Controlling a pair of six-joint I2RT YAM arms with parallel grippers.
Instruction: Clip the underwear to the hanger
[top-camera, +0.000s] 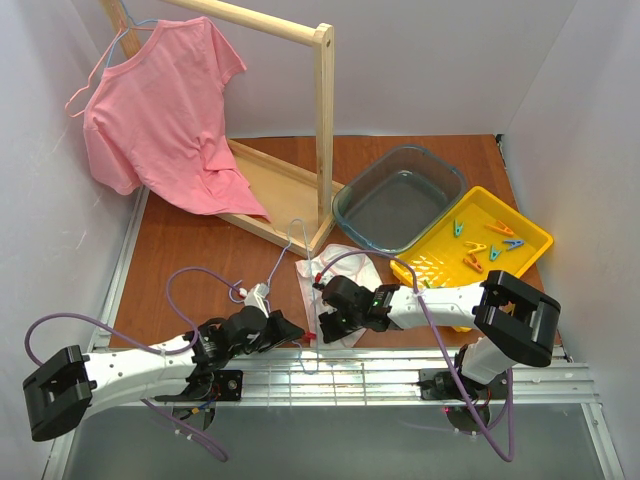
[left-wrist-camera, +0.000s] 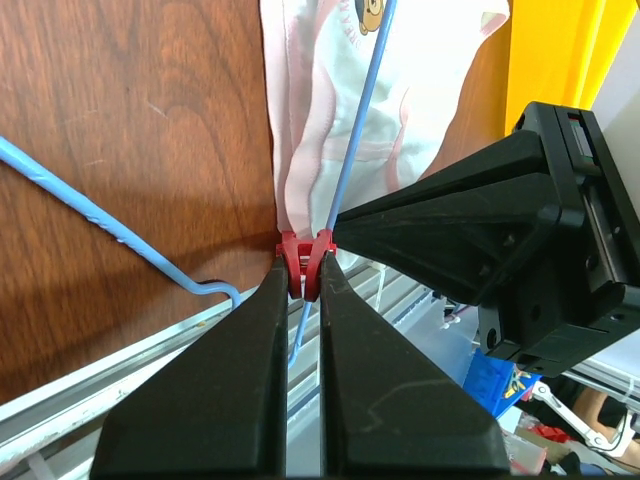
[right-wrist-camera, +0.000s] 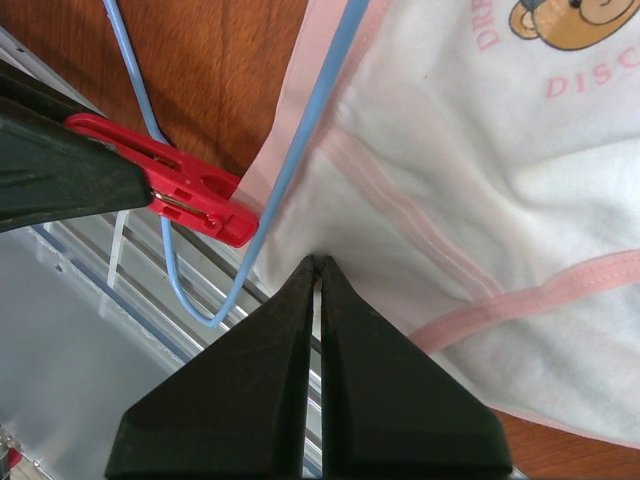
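Note:
The white underwear (top-camera: 345, 275) with pink trim lies on the table near the front edge. The light-blue wire hanger (top-camera: 288, 250) lies across its left edge. My left gripper (top-camera: 300, 333) is shut on a red clip (left-wrist-camera: 303, 250). The clip's mouth sits at the hanger wire (left-wrist-camera: 360, 120) and the pink trim of the underwear (left-wrist-camera: 410, 90). My right gripper (top-camera: 324, 326) is shut on the underwear's lower edge (right-wrist-camera: 480, 170), just right of the red clip (right-wrist-camera: 170, 185) and the hanger wire (right-wrist-camera: 300, 150). In the right wrist view my gripper (right-wrist-camera: 320, 262) pinches the white fabric.
A pink T-shirt (top-camera: 160, 110) hangs on a wooden rail stand (top-camera: 325, 130) at the back left. A clear basin (top-camera: 400, 195) and a yellow tray (top-camera: 525, 235) with several coloured clips stand at the right. A metal rail (top-camera: 400, 365) runs along the near edge.

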